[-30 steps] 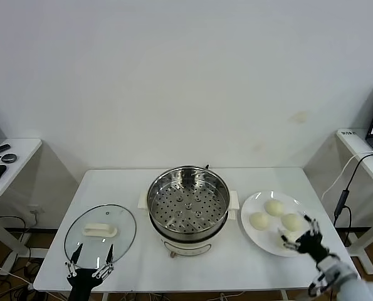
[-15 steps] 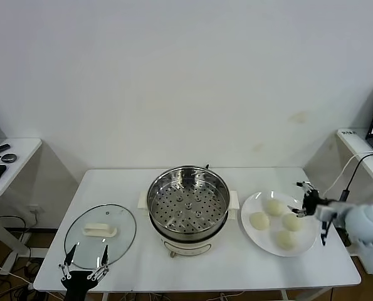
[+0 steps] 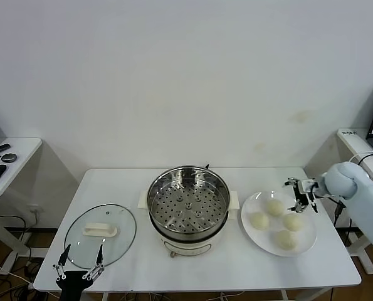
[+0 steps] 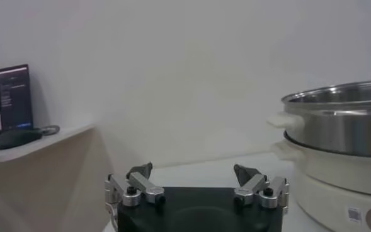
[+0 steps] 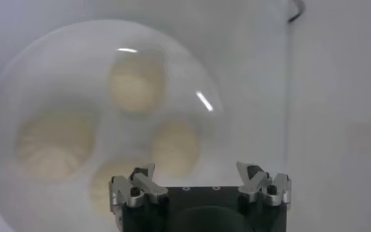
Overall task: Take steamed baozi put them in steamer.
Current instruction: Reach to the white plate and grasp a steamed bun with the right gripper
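Several cream-white steamed baozi (image 3: 274, 207) lie on a flat white plate (image 3: 264, 241) at the table's right. The steel steamer (image 3: 188, 204), with its perforated tray bare, stands at the table's middle on a white base. My right gripper (image 3: 302, 194) hovers open above the plate's far right rim, holding nothing. Its wrist view looks down on the baozi (image 5: 136, 82) and the plate (image 5: 59, 75), with the right gripper (image 5: 198, 169) standing over the plate's edge beside one bun (image 5: 176, 146). My left gripper (image 3: 79, 263) waits open at the front left edge. From the left gripper (image 4: 191, 169) the steamer (image 4: 342, 126) shows side-on.
A round glass lid (image 3: 120, 241) with a white handle lies flat on the table's left, just beyond my left gripper. Side desks stand off each end of the table: one on the left (image 3: 7, 157), one on the right (image 3: 362, 150) with a hanging black cable (image 3: 346, 188).
My right arm has swung from the table's front right corner down and back, over the plate's far right rim. The left gripper has barely moved.
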Robot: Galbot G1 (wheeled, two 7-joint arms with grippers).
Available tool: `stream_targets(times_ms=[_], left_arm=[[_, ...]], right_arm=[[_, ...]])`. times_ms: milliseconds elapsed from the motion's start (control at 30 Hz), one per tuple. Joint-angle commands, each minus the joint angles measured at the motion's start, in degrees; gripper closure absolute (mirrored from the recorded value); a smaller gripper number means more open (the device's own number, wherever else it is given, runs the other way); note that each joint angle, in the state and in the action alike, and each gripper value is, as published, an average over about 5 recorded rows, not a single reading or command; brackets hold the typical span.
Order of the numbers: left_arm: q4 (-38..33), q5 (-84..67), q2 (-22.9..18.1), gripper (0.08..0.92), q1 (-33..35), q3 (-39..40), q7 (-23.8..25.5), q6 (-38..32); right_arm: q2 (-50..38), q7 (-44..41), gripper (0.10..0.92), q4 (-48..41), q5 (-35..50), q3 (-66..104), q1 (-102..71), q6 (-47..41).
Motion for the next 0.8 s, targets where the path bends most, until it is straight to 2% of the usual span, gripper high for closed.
stream_targets(times_ms=[33, 800], left_arm=[[0.1, 0.2, -0.1, 0.177, 0.0, -0.2, 0.0, -0.1], [0.6, -0.7, 0.2, 0.177, -0.3, -1.5, 0.2, -0.6]], right_arm=[[3.3, -5.7, 0.203, -8.3, 2.1, -14.8, 11.1, -1.1], [13.3, -1.3, 0.212, -19.9, -1.8, -12.7, 9.6, -1.7]])
